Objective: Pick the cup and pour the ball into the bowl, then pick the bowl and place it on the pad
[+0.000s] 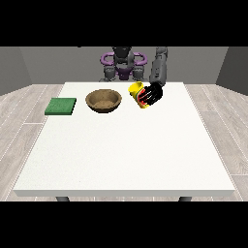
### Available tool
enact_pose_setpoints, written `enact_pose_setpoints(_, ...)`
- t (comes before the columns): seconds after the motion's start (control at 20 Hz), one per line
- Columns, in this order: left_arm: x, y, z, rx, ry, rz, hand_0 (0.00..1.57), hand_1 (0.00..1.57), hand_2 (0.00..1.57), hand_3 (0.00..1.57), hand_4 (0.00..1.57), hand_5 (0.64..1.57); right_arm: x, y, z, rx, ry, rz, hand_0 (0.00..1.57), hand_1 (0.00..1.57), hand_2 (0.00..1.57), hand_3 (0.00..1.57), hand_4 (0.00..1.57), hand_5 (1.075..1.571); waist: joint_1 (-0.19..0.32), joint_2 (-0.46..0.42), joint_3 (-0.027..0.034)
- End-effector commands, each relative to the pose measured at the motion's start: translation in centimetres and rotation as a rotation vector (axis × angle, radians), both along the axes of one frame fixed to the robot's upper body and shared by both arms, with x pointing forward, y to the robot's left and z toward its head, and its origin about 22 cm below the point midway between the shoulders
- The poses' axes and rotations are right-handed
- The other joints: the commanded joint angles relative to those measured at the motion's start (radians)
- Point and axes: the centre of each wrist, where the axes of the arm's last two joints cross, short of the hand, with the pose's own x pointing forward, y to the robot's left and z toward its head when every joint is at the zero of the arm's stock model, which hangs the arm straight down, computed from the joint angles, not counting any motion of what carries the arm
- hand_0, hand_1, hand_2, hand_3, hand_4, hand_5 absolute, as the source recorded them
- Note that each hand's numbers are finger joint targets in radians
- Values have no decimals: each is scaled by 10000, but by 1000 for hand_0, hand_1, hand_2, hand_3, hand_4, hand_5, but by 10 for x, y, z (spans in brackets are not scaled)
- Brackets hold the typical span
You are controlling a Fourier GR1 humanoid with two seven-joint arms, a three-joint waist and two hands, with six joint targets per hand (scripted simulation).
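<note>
We see the yellow cup (138, 94) tilted and grasped in the curled fingers of the hand at the view's right (151, 96). Just beside that hand, toward the view's left, sits the brown bowl (103, 100); farther left lies the green pad (61, 106) on the white table (126, 155).

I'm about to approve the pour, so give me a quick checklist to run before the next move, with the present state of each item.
1. Cup held by the hand at the view's right: ok, fingers wrap it.
2. Cup tilted towards the bowl: ok.
3. Cup mouth over the bowl: not ok, it sits beside the rim.
4. Ball in the cup: cannot tell.
5. Bowl upright on the table: ok.
6. Pad free for the bowl: ok.
</note>
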Motion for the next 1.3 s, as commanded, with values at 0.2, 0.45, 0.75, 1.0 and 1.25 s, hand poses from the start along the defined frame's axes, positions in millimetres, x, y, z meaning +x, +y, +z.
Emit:
enact_pose_setpoints(0.2,20,-44,14,3118,84,1718,1391,1391,1571,1571,920,1561,15,-12,-20,-81,320,530,0,0,0,0,298,1562,-377,-304,15)
enact_pose_setpoints(0.45,29,-73,19,3414,197,1821,1391,1391,1571,1571,920,1561,12,16,13,-70,-109,523,0,0,0,0,324,1562,-383,176,-20)
enact_pose_setpoints(0.75,36,-65,26,6937,-458,2335,1368,1368,1571,1571,828,1552,24,10,-25,-189,678,0,0,0,0,0,347,1562,-4,-775,10)
enact_pose_setpoints(1.0,33,-118,10,9255,-539,1836,1343,1343,1501,1531,933,1509,36,9,-43,-138,1200,145,0,0,0,0,365,1565,-13,-1059,19)
enact_pose_setpoints(1.25,30,-138,4,12280,-596,1064,1454,1454,1571,1571,939,1490,41,13,-53,70,1728,-48,0,0,0,0,384,1565,289,-1641,7)
